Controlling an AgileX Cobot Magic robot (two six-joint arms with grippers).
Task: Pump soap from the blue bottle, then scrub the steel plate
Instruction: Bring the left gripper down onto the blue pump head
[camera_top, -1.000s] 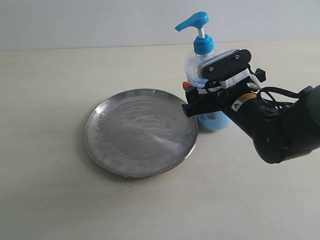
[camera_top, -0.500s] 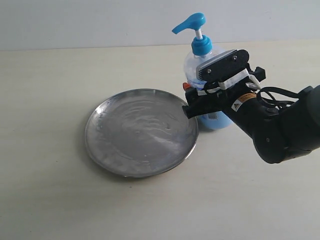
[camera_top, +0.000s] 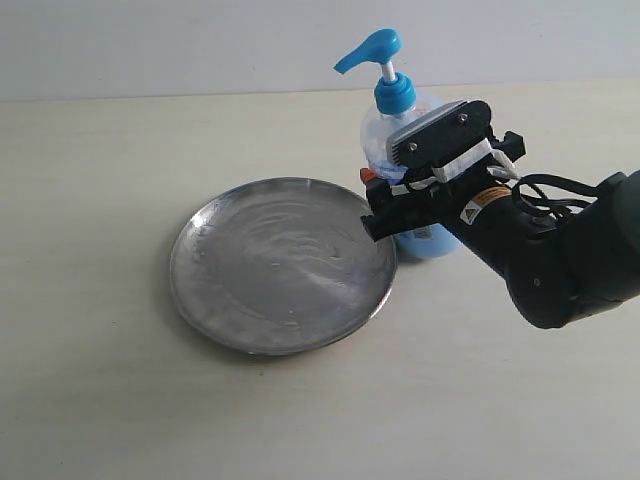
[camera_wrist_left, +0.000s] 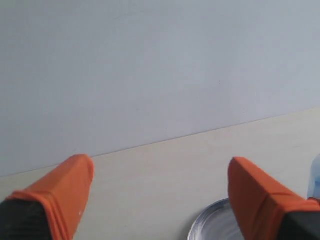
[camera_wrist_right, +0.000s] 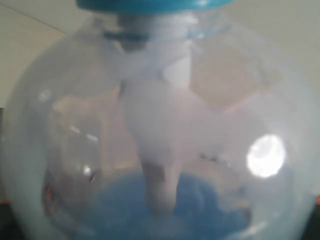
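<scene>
Right gripper (camera_top: 385, 188): closed around the body of the blue bottle (camera_top: 383, 135), one finger on each side.
Left gripper (camera_wrist_left: 160, 167): the orange fingers (camera_wrist_left: 65, 190) stand wide apart, with nothing between them.
Blue bottle: just beside the right rim of the steel plate (camera_top: 280, 265); the pump spout points toward the plate's side.
Soap (camera_top: 425, 245): pale blue, in the lower part of the bottle.
Steel plate: flat on the table (camera_top: 100, 380), with a streaked surface.
Writing: the bottle label is mostly hidden behind the gripper and cannot be read. The sticker (camera_top: 480, 200) on the right arm is too small to read.
</scene>
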